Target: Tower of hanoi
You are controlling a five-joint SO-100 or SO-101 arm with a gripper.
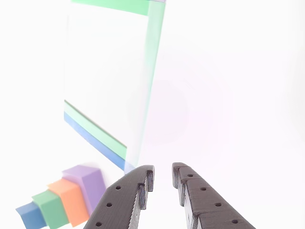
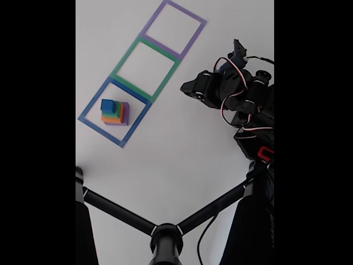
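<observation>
Two dark fingers (image 1: 131,200) of the gripper (image 1: 163,176) stuck up from the bottom edge of the other view. They were spread a little, with a bare gap between the tips, and they held nothing.

Down in the left corner of that view sat the stack (image 1: 64,200) of blocks. It was low and to the left of the gripper, near it but not touching. The blocks stepped up like stairs: a blue block (image 1: 31,215), a green block (image 1: 50,209), an orange block (image 1: 71,200) and a purple block (image 1: 90,183).

Above the gripper lay the green square (image 1: 153,57) of tape on the white table (image 1: 228,95). A blue strip (image 1: 90,138) ran beside its lower edge.

In the fixed view, the stack (image 2: 114,112) stood inside the blue square (image 2: 91,102). The blue block was on top and the purple one at the bottom. The green square (image 2: 165,74) came next in the row, and then the purple square (image 2: 193,38). The arm (image 2: 231,88) was off to the right, well apart from the stack. A black stand (image 2: 165,237) with spread legs filled the bottom of that view.
</observation>
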